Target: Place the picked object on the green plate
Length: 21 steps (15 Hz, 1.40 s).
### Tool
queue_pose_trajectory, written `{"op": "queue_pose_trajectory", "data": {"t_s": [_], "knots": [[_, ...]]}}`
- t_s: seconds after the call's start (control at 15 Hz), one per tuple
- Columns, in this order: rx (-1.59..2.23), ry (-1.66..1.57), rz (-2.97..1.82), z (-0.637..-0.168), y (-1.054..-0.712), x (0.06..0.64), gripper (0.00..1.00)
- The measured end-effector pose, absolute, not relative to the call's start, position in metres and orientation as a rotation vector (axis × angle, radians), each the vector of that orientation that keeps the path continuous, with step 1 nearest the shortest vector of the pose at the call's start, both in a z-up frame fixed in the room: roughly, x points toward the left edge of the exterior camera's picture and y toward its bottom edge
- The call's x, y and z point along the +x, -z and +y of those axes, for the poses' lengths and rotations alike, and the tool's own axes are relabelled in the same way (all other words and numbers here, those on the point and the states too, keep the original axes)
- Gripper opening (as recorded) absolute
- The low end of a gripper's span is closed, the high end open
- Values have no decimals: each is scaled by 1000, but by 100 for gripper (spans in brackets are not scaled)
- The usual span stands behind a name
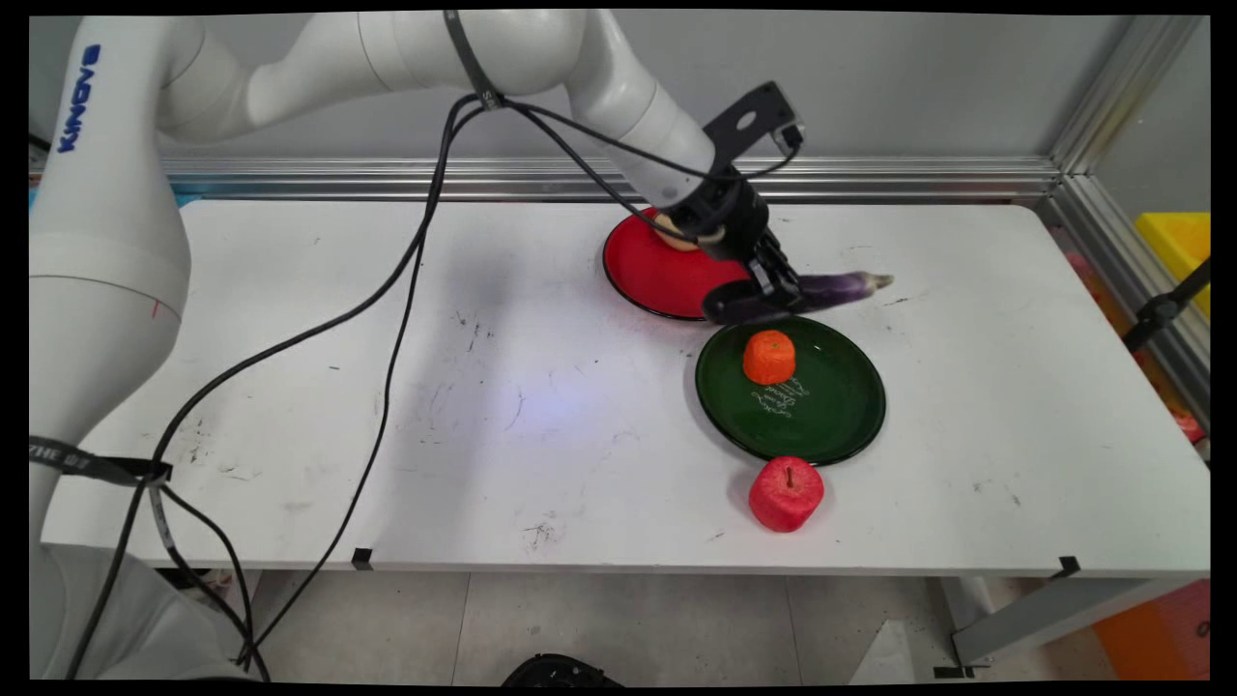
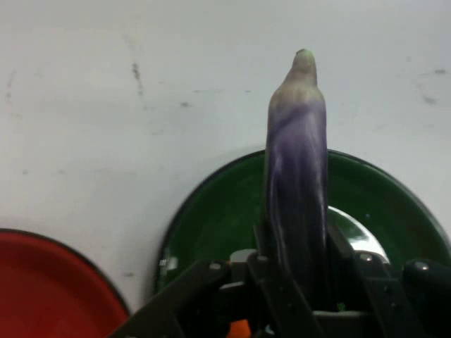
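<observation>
Robot gripper (image 1: 779, 290) holding a purple eggplant (image 1: 839, 288) above two plates.

Main view: the fingers are clamped on the eggplant's thick end, its stem tip pointing right, lifted between a red plate (image 1: 647, 275) and a green plate (image 1: 831, 406). An orange fruit (image 1: 769, 357) sits on the green plate; a red apple (image 1: 786, 494) rests on the white surface (image 1: 387, 406) just beside that plate's near rim. A pale item on the red plate is mostly hidden. A grey wall stands behind. Carrying it well likely needs a level, steady grip. Hand view: the eggplant (image 2: 297, 176) rises between the fingers (image 2: 271, 271) over the green plate (image 2: 211, 225), red plate (image 2: 49, 289) at lower left.
</observation>
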State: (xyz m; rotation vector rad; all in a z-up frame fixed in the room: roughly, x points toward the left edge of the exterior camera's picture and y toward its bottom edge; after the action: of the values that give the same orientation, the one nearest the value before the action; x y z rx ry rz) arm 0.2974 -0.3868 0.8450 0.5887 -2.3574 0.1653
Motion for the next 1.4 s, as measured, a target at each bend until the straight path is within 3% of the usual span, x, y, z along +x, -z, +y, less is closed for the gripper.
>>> {"op": "queue_pose_trajectory", "data": {"t_s": [0.6, 1.4], "knots": [[604, -159, -2353, -343, -820, 273, 0], [594, -188, -2339, -329, -780, 259, 0]]}}
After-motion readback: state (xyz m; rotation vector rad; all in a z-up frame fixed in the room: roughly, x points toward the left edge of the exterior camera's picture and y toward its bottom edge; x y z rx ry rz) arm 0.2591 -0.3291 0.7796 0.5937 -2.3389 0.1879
